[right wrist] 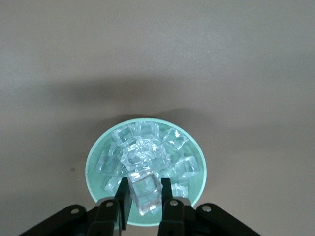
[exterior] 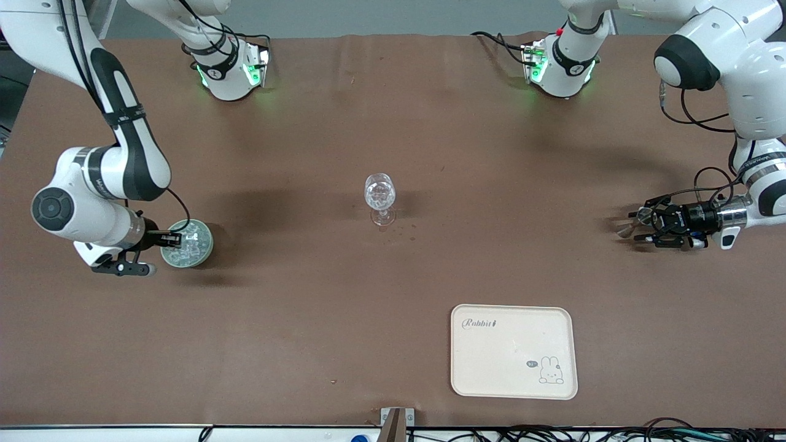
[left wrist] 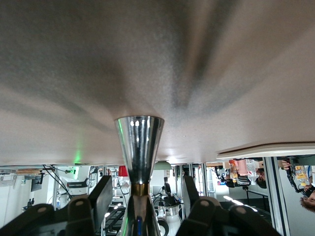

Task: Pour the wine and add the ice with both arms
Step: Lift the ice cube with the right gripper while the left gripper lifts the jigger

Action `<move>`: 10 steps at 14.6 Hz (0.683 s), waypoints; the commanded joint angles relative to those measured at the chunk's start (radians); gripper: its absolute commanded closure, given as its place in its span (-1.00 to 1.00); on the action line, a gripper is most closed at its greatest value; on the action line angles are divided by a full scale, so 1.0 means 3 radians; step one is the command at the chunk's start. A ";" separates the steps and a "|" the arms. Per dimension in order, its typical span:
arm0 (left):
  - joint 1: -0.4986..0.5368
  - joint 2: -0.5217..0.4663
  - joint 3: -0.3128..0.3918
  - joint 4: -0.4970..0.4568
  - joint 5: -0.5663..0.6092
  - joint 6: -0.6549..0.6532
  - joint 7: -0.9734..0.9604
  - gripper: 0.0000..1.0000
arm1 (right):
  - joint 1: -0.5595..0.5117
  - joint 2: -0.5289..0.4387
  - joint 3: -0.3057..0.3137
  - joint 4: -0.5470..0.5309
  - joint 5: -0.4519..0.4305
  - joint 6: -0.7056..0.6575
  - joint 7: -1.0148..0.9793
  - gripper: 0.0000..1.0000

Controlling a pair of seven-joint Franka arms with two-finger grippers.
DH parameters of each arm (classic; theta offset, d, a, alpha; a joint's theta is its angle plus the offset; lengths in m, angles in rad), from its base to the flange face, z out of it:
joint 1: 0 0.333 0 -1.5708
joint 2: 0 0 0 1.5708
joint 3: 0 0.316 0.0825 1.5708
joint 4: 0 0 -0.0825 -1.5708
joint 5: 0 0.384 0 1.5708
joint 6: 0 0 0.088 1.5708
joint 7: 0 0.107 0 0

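I see the right hand (right wrist: 145,196) low over the green bowl (right wrist: 93,164) at the right arm's end of the surface (exterior: 344,294), fingers (right wrist: 124,199) clamped on one ice cube (right wrist: 145,192). That cube sits squarely between the fingertips, just above the pile of ice (right wrist: 147,152) that fills the bowl and close to the bowl's rim on the hand's side. In the front view the right hand (exterior: 174,238) reaches the bowl (exterior: 206,245) from the end of the surface, pointing nearly straight down. The left hand (exterior: 638,227) is over bare surface at the left arm's end, well apart from everything else, nearly level. Its wrist view shows a shiny metal cone (left wrist: 140,145), wide end away from the hand, with a brass band at its neck, standing between the two fingers (left wrist: 101,196). I cannot tell whether those fingers press on the cone's stem or stand clear of it. The stemmed glass (exterior: 380,197) stands upright mid-surface, between the two hands, with clear contents in its bowl. A cream tray (exterior: 513,351) with a rabbit print lies nearer the front camera than the glass, toward the left arm's end.
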 commanded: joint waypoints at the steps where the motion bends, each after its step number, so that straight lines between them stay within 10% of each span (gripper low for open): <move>1: -0.0006 0.0016 0.0023 -0.0008 -0.0073 -0.0077 -0.0036 -0.18 | 0.0009 -0.0140 -0.0003 0.0209 0.0020 -0.0353 0.0053 0.98; 6: -0.0006 -0.0009 0.0038 -0.0064 -0.0160 -0.0133 -0.0051 0.98 | -0.0001 -0.0401 -0.0009 0.0787 0.0045 -0.1039 0.0099 0.98; 10: 0.0040 -0.0050 0.0049 -0.0085 -0.0175 -0.0230 -0.0281 0.99 | -0.0011 -0.0708 -0.0014 0.1038 0.0127 -0.1351 0.0176 0.97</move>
